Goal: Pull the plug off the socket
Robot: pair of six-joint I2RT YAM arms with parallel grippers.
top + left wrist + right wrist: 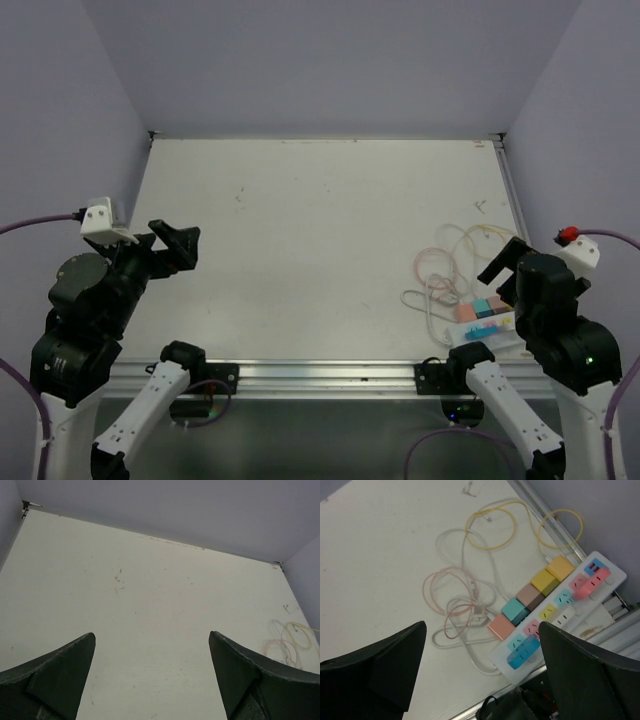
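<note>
The right gripper's (482,632) fingers (380,675) stood spread as wide as they go, with nothing between them, and hung above the near right part of the table (320,260), tilted down toward the socket (559,605). That was probably a ready pose, wide enough to take a plug from either side. The socket lay flat at the table's near right corner, close to the front rail (330,372), running slantwise. A row of block-shaped plugs (530,596), pink, teal, brown and two yellow, sat tight along its far long side. Their cables (455,587), yellow, pink and white, coiled loosely on the table farther out and to the left. Which plug was meant could not be told. The left gripper (151,640) was just as wide open and empty, raised over the left side of the table well apart from the socket, so it seemed to be parked out of the way. The right wrist view best showed the separate plugs and the pastel outlet faces. In the overhead view the right arm covered part of the socket (487,320), but only that view showed both arms at once. The left wrist view showed mostly bare tabletop, with a few cable loops at its right edge.
</note>
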